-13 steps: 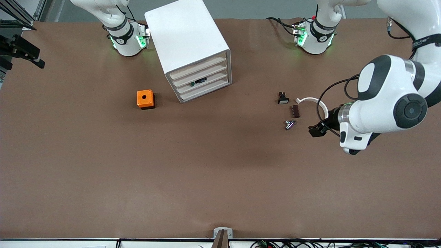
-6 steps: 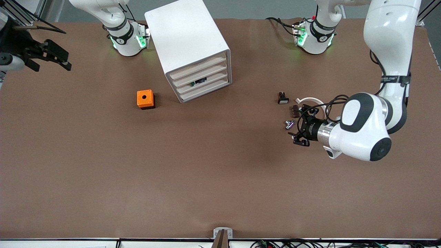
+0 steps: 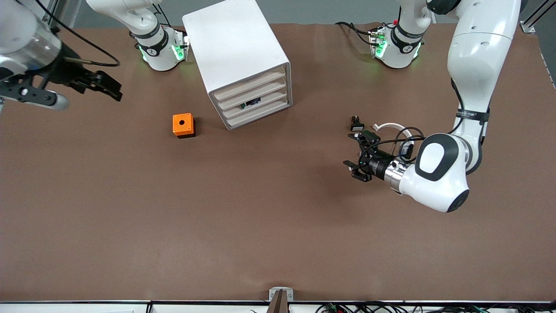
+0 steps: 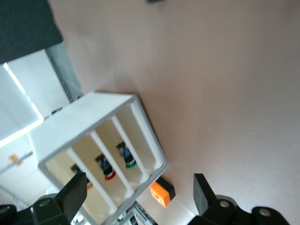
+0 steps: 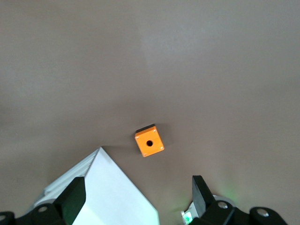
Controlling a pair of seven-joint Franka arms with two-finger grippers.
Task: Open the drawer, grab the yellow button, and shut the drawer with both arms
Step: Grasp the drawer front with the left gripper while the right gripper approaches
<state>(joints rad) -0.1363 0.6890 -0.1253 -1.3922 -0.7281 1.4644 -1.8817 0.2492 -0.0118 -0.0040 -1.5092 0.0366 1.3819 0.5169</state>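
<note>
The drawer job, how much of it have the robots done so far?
Nothing looks done yet. The white cabinet has four open-fronted compartments, and small buttons show inside it in the left wrist view. In hand: the left gripper hangs open over the table near some small parts, and the right gripper is open high above the table. Left: opening the drawer, taking the button, closing it.
</note>
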